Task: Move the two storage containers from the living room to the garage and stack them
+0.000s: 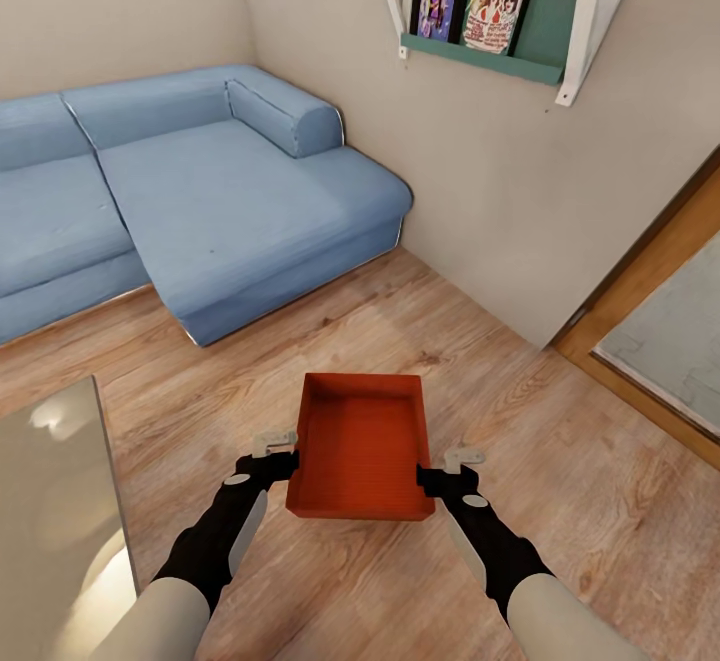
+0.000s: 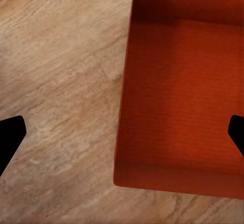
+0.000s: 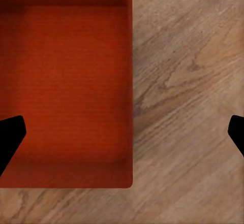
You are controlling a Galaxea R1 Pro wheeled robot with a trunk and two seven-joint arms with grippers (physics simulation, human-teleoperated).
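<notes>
We note one orange-red rectangular plastic bin (image 1: pixel 361 446), lidless, low-walled, with a finely ribbed bottom; it sits level between the two grippers, over the light wood plank floor (image 1: pixel 560 461) of the living room; whether it rests on the planks or hangs just above them we cannot tell. The left gripper (image 1: pixel 274 444) stands at the bin's left long wall near the front corner; in the left wrist view its dark fingertips (image 2: pixel 11 135) are spread wide, one over bare planks, the other over the ribbed bottom, so the wall (image 2: pixel 123 107) lies between them, untouched as far as we can see. The right gripper (image 1: pixel 458 461) mirrors it at the right long wall; the right wrist view shows its fingertips (image 3: pixel 11 135) likewise wide apart, straddling that wall (image 3: pixel 129 82). Beyond the bin, a blue upholstered corner sofa (image 1: pixel 200 201) fills the far left corner; above on the right wall hangs a white-framed shelf with a teal ledge (image 1: pixel 490 56) holding two picture covers; a wood-framed glass door (image 1: pixel 665 331) shows at the right edge; a pale glossy tabletop (image 1: pixel 50 501) cuts in at lower left.
</notes>
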